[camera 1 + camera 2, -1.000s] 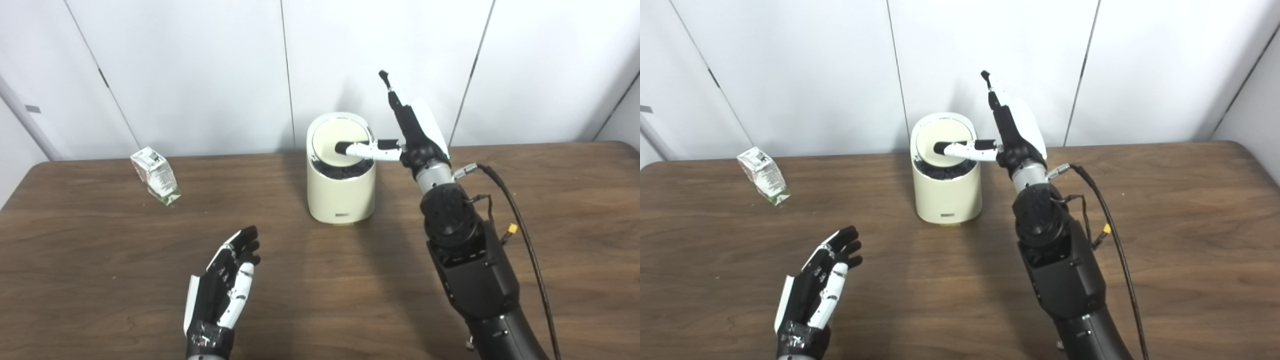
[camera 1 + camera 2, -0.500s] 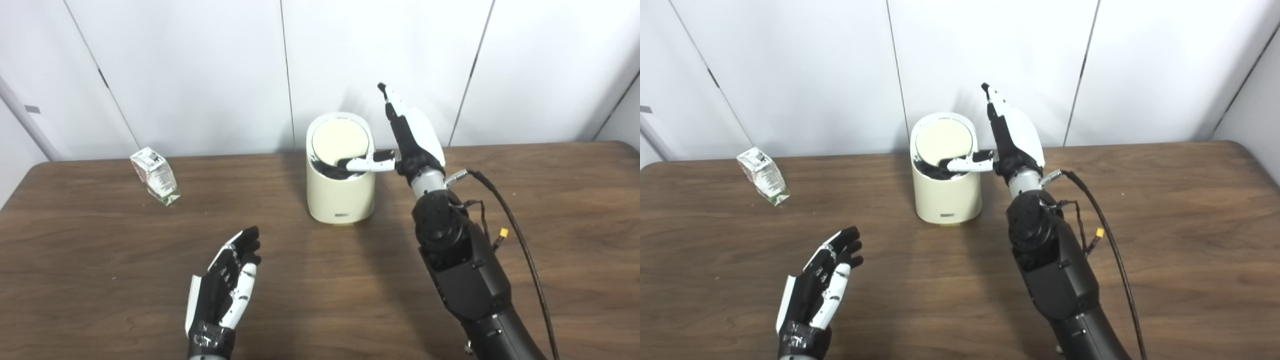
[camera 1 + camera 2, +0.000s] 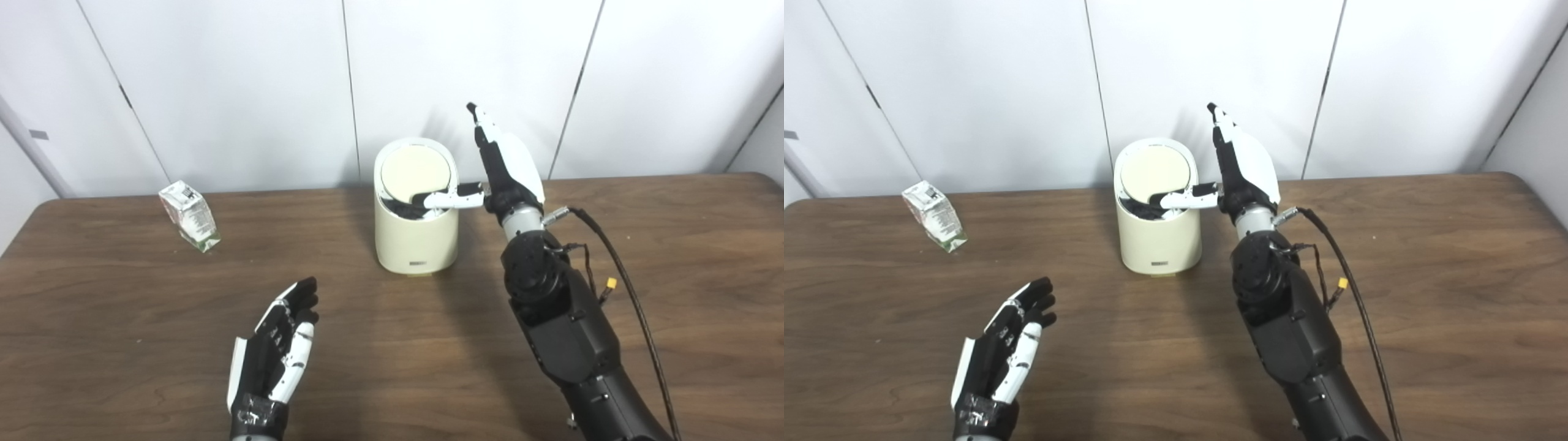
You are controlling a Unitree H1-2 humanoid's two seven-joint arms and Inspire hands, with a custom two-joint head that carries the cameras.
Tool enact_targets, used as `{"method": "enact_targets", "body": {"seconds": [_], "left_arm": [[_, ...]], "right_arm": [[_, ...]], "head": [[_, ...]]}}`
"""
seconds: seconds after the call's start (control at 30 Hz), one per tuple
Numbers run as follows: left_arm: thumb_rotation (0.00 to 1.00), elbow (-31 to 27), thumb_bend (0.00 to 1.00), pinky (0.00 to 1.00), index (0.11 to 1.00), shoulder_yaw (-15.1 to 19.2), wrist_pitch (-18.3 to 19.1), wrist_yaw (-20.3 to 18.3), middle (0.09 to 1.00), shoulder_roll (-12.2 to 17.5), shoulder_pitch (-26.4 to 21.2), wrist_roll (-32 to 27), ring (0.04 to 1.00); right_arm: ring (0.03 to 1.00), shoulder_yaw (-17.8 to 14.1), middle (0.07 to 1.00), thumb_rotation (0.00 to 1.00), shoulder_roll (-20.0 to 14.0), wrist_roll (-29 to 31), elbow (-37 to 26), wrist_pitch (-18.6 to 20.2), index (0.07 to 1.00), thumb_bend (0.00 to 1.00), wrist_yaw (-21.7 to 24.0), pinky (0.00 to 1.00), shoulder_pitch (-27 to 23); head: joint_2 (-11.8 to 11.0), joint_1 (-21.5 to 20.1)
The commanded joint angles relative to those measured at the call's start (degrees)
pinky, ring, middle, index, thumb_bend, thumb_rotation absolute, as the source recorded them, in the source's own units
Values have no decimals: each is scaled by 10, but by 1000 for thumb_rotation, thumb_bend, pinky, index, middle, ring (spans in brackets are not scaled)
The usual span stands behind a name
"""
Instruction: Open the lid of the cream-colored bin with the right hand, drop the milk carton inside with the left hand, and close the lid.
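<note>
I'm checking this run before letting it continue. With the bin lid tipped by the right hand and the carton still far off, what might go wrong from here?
1. Only the thumb of the right hand presses the tilted lid; it may slip off and the lid swing shut.
2. The milk carton lies tilted near the table's far left, away from the open left hand; the grasp may fumble.
3. Sideways thumb pressure might tip the bin.

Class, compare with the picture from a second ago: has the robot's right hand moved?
Yes. The right hand has dropped and drawn back toward the bin's near right rim; against the fixed bin, its thumb tip now sits at the lid's lower edge, not its middle.
</note>
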Motion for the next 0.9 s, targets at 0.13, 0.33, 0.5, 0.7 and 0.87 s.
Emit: {"method": "enact_targets", "body": {"seconds": [0.13, 0.33, 0.5, 0.7, 0.87], "left_arm": [[470, -7, 165, 805, 838, -4, -34, 2, 856, -8, 9, -8, 846], [497, -6, 166, 801, 843, -7, -33, 3, 858, -7, 9, -4, 847], [501, -7, 175, 795, 839, -7, -33, 5, 852, -9, 10, -4, 841], [489, -8, 167, 792, 837, -10, -40, 6, 854, -8, 11, 5, 844], [491, -11, 164, 803, 835, -12, -35, 7, 852, -11, 13, 4, 844]], "right_arm": [[1000, 10, 1000, 344, -6, -14, 4, 15, 1000, 782, 4, 991, -23], [1000, 17, 1000, 385, -6, -16, 4, 31, 1000, 796, 11, 991, -25], [1000, 23, 1000, 409, -6, -21, 8, 35, 1000, 820, 8, 985, -25], [1000, 24, 1000, 394, -6, -20, 9, 37, 1000, 824, 7, 990, -24], [1000, 25, 1000, 396, -7, -25, 15, 42, 1000, 827, 10, 989, -26]], "head": [[1, 0], [1, 1], [1, 1], [2, 2], [5, 3]]}}
